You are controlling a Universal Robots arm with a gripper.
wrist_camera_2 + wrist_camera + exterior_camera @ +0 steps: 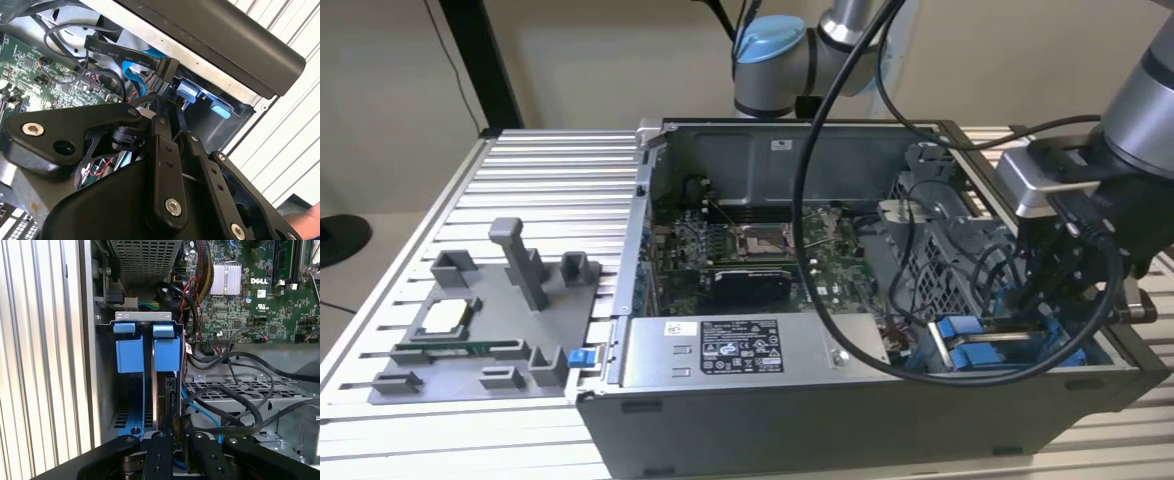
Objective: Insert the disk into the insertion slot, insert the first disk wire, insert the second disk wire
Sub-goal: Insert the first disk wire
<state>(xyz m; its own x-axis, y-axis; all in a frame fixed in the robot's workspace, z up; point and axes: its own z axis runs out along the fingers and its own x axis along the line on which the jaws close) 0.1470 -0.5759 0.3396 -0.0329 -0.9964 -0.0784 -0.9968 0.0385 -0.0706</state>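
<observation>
Aluminium-slatted table [520, 160] holds the computer case [854, 420], inside which the hand [178, 434] pinches a black connector [176, 422].

- One arm [781, 60].
- One bench [547, 170].
- One open computer case [854, 420].
- One motherboard [747, 250] in the case.
- One labelled power-supply box [720, 352].
- One grey fixture plate [480, 330] on the bench.
- One slot [142, 316], carrying two blue tabs [130, 347].
- One silver heatsink [226, 277].

The ribbed silver aluminium counter [534, 160] is gleaming smooth; the grey perforated-metal insertion slot [142, 316] is looking matt, its bright blue plastic tabs [166, 352] shining glossy.
</observation>
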